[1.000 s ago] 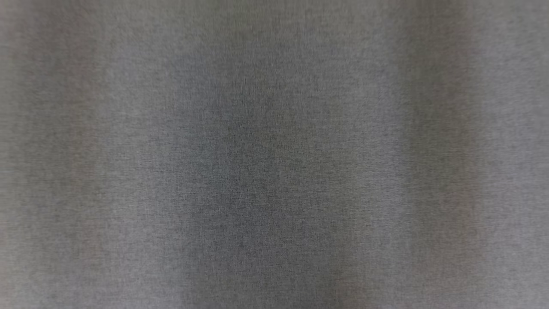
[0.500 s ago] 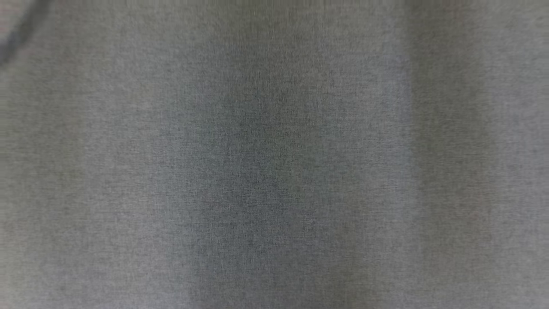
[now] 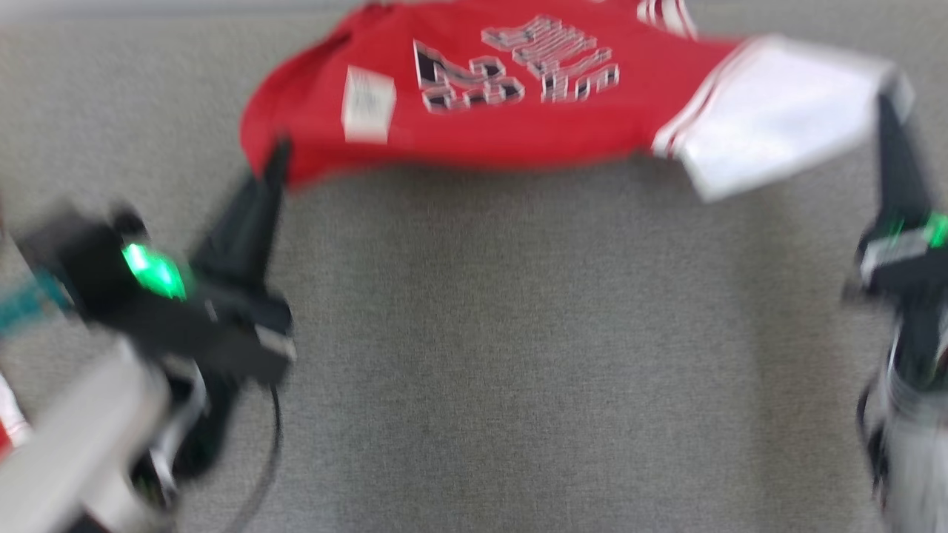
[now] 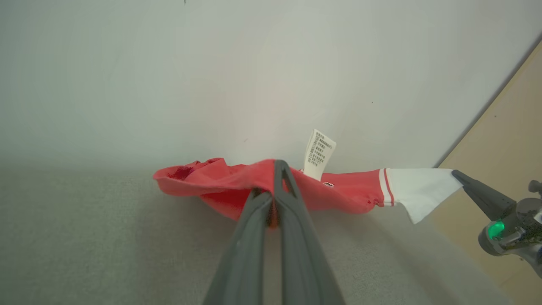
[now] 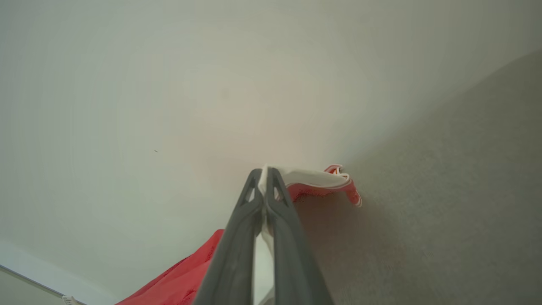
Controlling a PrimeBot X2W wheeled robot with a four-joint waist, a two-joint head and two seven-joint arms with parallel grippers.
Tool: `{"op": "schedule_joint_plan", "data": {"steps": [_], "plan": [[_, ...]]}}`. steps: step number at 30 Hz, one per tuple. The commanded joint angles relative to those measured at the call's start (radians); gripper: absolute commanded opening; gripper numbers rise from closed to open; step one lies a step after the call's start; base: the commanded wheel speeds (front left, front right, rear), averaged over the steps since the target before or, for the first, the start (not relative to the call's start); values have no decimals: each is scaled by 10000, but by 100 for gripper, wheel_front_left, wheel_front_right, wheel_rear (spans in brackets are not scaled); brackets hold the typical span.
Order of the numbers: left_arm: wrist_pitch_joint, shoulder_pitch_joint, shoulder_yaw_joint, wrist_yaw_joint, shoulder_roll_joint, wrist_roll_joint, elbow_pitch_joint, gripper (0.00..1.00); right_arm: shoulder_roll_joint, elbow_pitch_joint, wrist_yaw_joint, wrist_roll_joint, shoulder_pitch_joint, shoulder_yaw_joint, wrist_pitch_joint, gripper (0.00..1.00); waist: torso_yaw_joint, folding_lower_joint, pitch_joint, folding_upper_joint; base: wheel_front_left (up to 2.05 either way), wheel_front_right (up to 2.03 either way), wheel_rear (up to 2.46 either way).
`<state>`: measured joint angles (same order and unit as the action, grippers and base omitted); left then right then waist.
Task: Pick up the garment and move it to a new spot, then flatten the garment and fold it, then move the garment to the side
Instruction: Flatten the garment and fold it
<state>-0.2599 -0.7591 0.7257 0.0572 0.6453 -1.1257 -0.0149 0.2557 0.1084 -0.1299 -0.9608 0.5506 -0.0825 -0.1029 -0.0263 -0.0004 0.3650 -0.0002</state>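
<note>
Grey cloth surface (image 3: 474,370), red garment (image 3: 474,133), lettering (image 3: 518,66) blurred

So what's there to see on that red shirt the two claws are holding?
The garment is a red jersey-like top of soft cloth, with a white sleeve striped red at its seam, black-and-white lettering and a white care label. It hangs stretched sideways between the grippers: the left gripper is shut on its red edge, the right gripper on the sleeve's corner. Its middle sags over the grey surface, casting a shadow; whether it touches there is unclear.
</note>
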Motion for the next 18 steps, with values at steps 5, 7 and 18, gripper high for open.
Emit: {"op": "schedule_joint_plan", "data": {"steps": [5,7,18], "plan": [[-37,3130,-221,293,-464,763,-539,0,-1227,-1910,-12,239,-3745,-1199,-894,0,180,4,-1587,2,0,0,0],[-38,3989,-385,334,-832,878,-441,0,-1599,-2334,-12,388,-4783,-1660,-1269,0,255,4,-1816,2,0,0,0],[-40,6776,-691,522,-1518,2511,1132,0,-2061,-2354,-13,551,-8071,-1364,-2708,0,236,4,-2537,2,0,0,0]]}}
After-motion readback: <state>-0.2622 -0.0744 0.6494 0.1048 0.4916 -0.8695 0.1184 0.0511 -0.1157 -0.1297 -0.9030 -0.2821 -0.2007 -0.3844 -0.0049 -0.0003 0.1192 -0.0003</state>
